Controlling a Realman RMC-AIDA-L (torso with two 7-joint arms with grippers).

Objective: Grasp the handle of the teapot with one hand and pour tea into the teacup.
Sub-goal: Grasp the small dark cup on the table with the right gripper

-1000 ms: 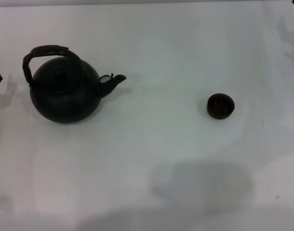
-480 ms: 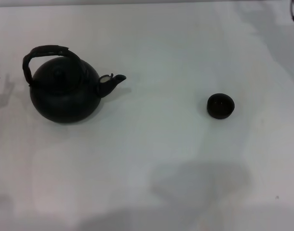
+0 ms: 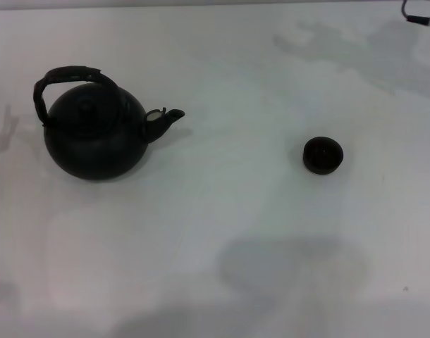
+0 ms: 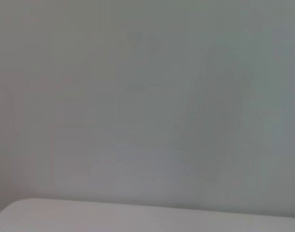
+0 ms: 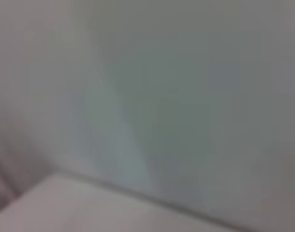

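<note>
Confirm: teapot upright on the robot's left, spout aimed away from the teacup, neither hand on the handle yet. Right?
One thing is off: the spout points toward the teacup, not away from it, as the head view shows. The rest holds: the teapot stands upright on the robot's left, and nothing grips its handle.
</note>
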